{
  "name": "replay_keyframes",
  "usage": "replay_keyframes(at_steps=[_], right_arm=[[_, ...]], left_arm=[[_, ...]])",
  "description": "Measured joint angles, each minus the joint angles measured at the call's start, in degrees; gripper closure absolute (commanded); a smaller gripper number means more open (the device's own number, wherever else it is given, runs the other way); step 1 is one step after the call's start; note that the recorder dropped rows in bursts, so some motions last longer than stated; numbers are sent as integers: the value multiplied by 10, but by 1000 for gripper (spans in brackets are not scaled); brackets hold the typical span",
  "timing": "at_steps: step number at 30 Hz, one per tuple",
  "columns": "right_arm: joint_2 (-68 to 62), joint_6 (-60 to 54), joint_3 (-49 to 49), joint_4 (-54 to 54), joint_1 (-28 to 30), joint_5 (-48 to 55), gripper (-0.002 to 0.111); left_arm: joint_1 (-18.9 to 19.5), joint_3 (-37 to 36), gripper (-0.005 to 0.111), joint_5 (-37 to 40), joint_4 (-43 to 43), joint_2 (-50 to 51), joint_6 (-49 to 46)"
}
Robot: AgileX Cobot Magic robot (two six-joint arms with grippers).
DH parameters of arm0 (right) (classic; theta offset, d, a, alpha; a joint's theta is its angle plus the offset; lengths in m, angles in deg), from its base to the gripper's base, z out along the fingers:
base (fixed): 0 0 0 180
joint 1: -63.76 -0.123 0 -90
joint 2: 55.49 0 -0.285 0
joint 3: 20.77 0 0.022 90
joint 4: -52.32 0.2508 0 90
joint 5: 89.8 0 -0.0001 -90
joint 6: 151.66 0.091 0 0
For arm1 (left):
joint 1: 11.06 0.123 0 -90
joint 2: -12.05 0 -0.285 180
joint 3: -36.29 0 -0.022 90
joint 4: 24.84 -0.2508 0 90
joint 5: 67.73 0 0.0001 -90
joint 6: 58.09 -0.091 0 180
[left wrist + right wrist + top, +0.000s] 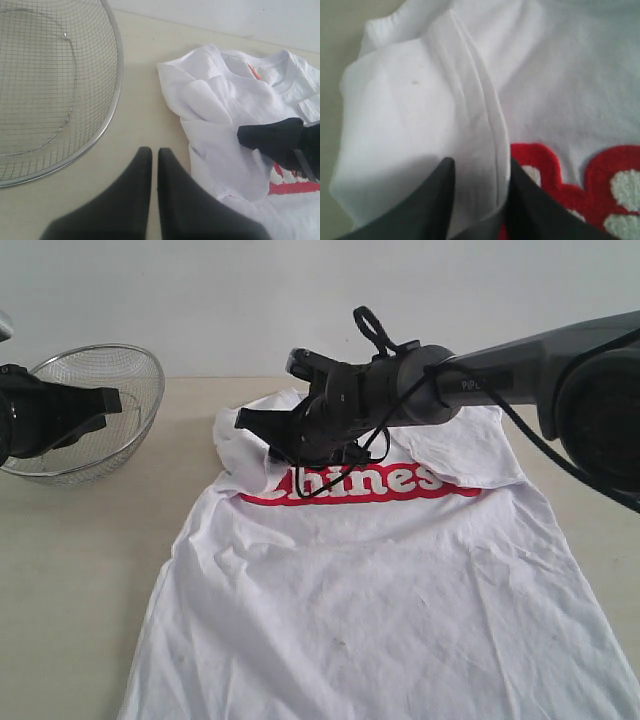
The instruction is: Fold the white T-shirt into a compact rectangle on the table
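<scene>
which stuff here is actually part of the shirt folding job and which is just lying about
Part of the job: white T-shirt; table; right gripper, at the folded sleeve.
Lying about: wire-mesh bowl; left gripper, shut, holding nothing.

Exterior view: the right end effector [255, 430] and its arm [520, 365] cover the collar of the white T-shirt [380, 580] and the tops of its red-outlined lettering [400, 485]. We cannot read the first letter behind a dangling black cable [330, 475]. The shirt's hem runs off the bottom edge. The left end effector [105, 400] masks part of the wire-mesh bowl [130, 370], and its own arm is cut at the left edge. From the left wrist, we find the bowl cropped at two edges and the shirt at two. The right wrist view is close and soft: we make out only a folded sleeve [420, 125], parts of letters and a sliver of counter [330, 75].
</scene>
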Motion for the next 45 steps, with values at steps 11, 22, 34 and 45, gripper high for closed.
replay_keyframes(at_steps=[11,22,34,45], right_arm=[[19,-23,0,-65,24,94,61],[110,-135,0,-84,53,154,108],[124,-453,0,260,159,228,108],[-3,-540,195,436,186,417,108]], left_arm=[[0,-1,102,0,0,0,4],[0,-7,102,-66,-161,-13,179],[0,-7,102,-152,-395,-21,408],[0,-7,102,-165,-400,-23,419]])
